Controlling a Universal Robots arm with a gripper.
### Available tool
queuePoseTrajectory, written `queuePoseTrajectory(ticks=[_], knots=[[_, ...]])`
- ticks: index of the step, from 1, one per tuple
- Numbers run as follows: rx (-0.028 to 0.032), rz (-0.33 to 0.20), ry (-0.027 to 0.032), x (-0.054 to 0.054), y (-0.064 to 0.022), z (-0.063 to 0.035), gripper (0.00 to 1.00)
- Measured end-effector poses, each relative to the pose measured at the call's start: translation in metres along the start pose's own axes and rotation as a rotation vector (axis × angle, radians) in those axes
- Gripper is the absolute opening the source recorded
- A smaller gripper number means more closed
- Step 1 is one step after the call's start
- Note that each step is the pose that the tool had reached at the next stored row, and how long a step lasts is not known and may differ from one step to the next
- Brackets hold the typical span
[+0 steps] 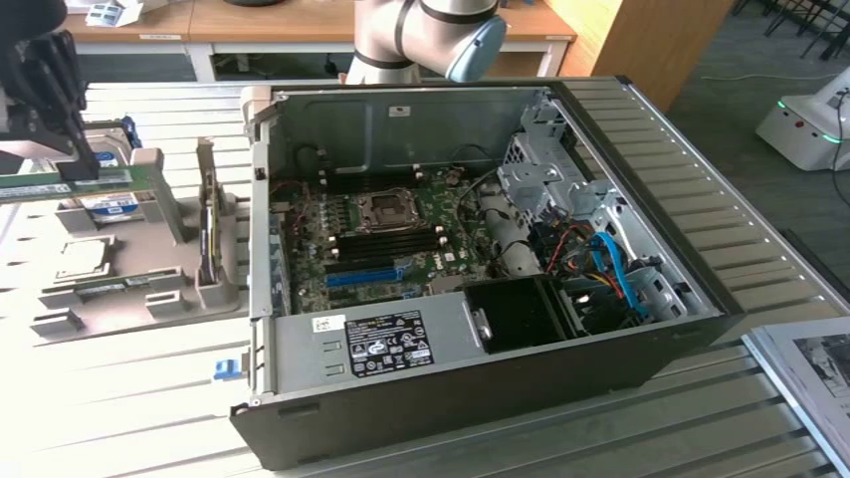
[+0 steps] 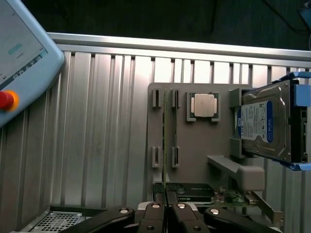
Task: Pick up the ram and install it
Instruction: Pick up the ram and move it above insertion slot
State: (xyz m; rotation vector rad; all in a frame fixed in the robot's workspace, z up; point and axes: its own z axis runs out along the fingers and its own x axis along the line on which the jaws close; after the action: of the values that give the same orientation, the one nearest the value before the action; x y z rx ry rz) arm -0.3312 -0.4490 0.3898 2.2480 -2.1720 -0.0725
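The ram, a long thin green stick, hangs level above the grey parts holder at the exterior view's left, with my gripper shut on it. In the wrist view the ram shows edge-on as a thin line running out from between the black fingertips of the gripper, over the holder's paired slot blocks. The open computer case lies to the exterior view's right. Its motherboard carries black memory slots around the processor socket.
On the holder stand a blue-labelled hard drive, a processor chip and a brownish expansion card. A teach pendant shows at the wrist view's upper left, to the left of the holder. A bright blue slot strip lies on the motherboard.
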Motion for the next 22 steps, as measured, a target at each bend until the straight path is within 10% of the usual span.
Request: queuePoseTrajectory(ticks=[22], knots=[[-0.0003,0.000,-0.0001,0.002,-0.0460,-0.0019,0.11]])
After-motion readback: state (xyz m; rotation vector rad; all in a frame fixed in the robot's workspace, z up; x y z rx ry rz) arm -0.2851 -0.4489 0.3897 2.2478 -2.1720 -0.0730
